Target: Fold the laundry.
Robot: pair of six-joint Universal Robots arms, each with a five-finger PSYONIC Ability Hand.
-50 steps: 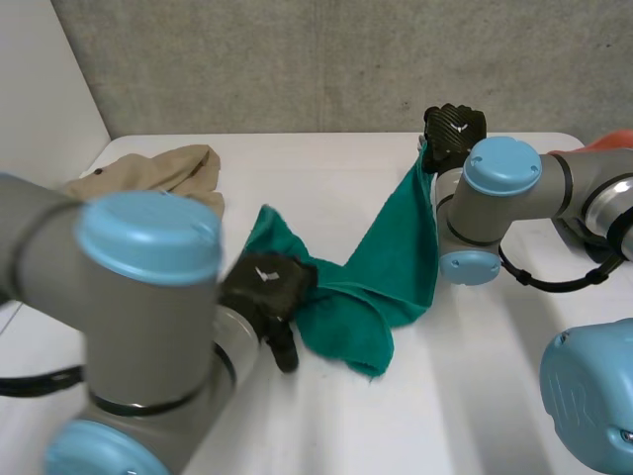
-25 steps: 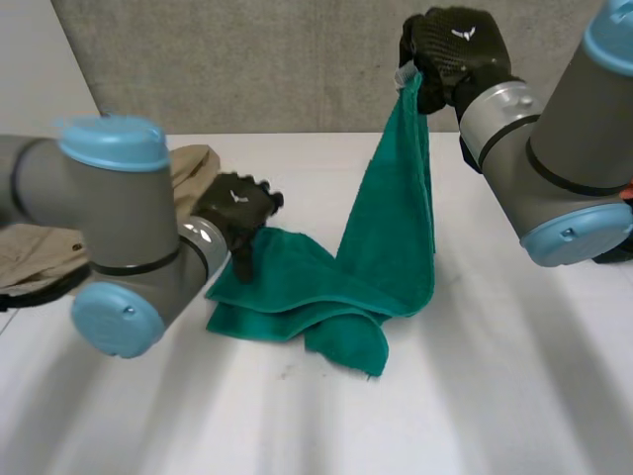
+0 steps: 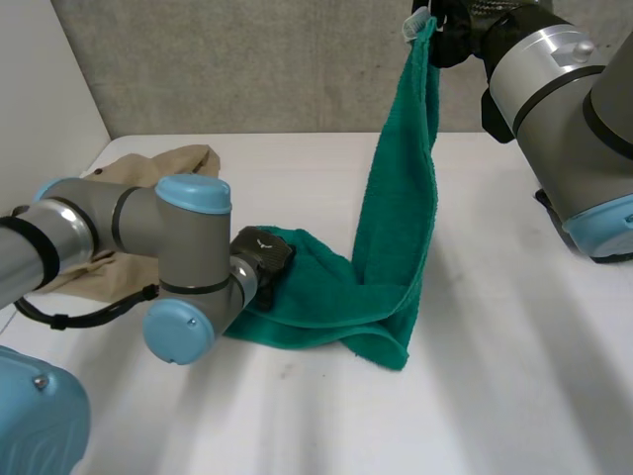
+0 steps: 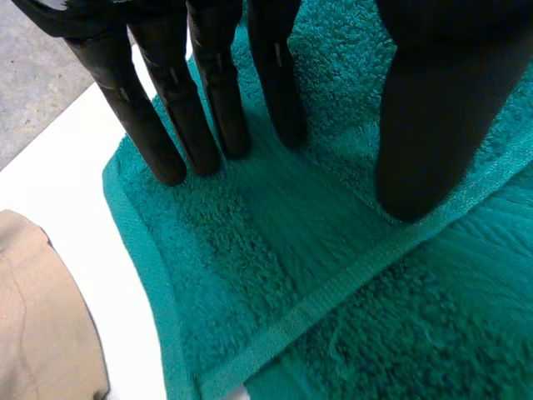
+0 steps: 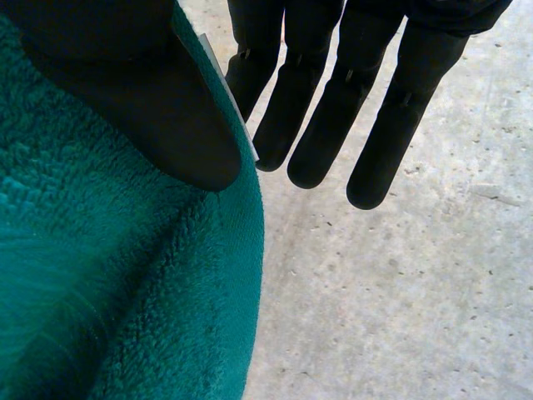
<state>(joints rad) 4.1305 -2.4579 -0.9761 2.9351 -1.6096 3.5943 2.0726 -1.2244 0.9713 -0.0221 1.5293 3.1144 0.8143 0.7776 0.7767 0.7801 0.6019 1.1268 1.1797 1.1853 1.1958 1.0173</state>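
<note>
I'm opening out the green towel (image 3: pixel 396 228) – my right hand (image 3: pixel 453 32) pinches one corner high, my left hand (image 3: pixel 261 249) presses straight fingers on the end lying on the table (image 3: pixel 495 396) – so next, I judge, comes spreading it flat.

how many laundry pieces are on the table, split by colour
green terry towel: 1
beige cloth garment: 1
total: 2
</note>
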